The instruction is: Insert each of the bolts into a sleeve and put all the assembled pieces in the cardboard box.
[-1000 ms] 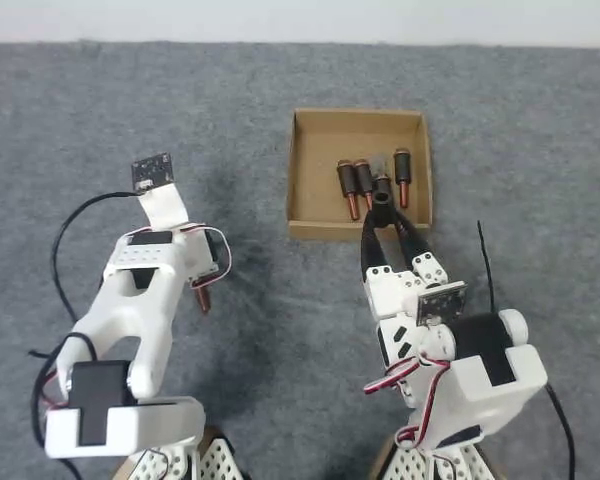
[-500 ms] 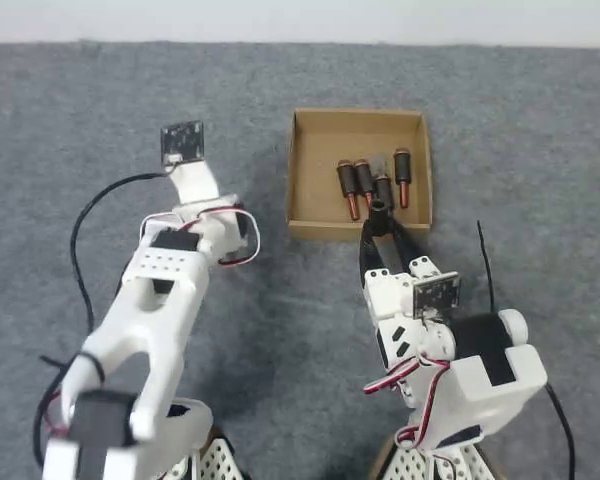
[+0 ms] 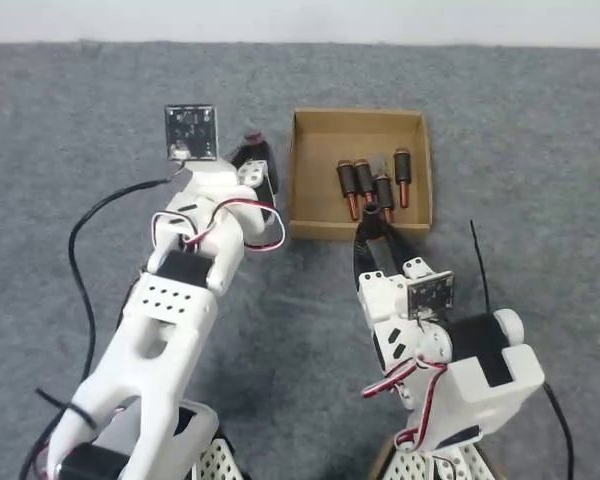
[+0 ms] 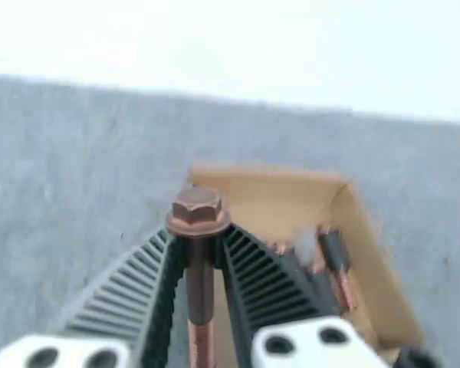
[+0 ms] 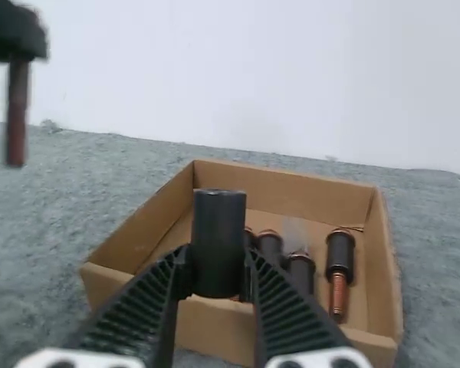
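So my left hand (image 4: 198, 249) is pinching the bolt (image 4: 197, 218) just under its head, shank hanging down, at 9 o'clock of the cardboard box (image 3: 305, 170). Meanwhile my right hand (image 5: 217, 264) is clamped on the sleeve (image 5: 218, 238), upright by the box's near wall. From the sleeve, the bolt sits around 10 o'clock, well apart. Four finished pieces (image 3: 347, 180) lie in the box.

White plastic left arm (image 3: 165, 330) and right arm (image 3: 470, 385), black servos (image 3: 183, 268), looping red-and-white cables (image 3: 248, 208), ribbed black claw fingers (image 4: 138, 284).
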Controlling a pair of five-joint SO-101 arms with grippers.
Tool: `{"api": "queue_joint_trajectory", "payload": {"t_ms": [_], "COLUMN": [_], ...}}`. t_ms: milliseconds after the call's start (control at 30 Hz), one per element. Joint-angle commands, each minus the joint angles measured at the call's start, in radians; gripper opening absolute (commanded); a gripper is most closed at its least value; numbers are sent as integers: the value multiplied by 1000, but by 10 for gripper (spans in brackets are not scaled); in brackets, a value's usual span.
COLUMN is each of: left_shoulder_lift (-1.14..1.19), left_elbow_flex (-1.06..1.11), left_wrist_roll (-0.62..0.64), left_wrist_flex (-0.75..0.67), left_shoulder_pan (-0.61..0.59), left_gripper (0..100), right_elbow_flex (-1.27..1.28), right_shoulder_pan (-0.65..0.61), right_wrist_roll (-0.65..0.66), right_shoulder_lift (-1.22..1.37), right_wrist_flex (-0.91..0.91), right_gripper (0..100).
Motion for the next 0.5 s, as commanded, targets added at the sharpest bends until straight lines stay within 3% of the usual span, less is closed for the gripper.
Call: {"api": "queue_joint_trajectory", "payload": {"t_ms": [0, 133, 467], "left_shoulder_lift": [-61, -68, -68], "left_elbow_flex": [8, 39, 64], "left_wrist_roll": [-9, -9, -9], "left_wrist_flex": [-204, -282, -290], "left_shoulder_pan": [26, 104, 247], "left_gripper": [12, 12, 12], "right_elbow_flex": [6, 5, 21], "right_shoulder_pan": [-5, -25, -99], "right_wrist_roll": [-9, -9, -9], "right_shoulder_lift": [-4, -4, -5], "right_wrist_flex": [15, 35, 10], "right_gripper": [6, 6, 6]}}
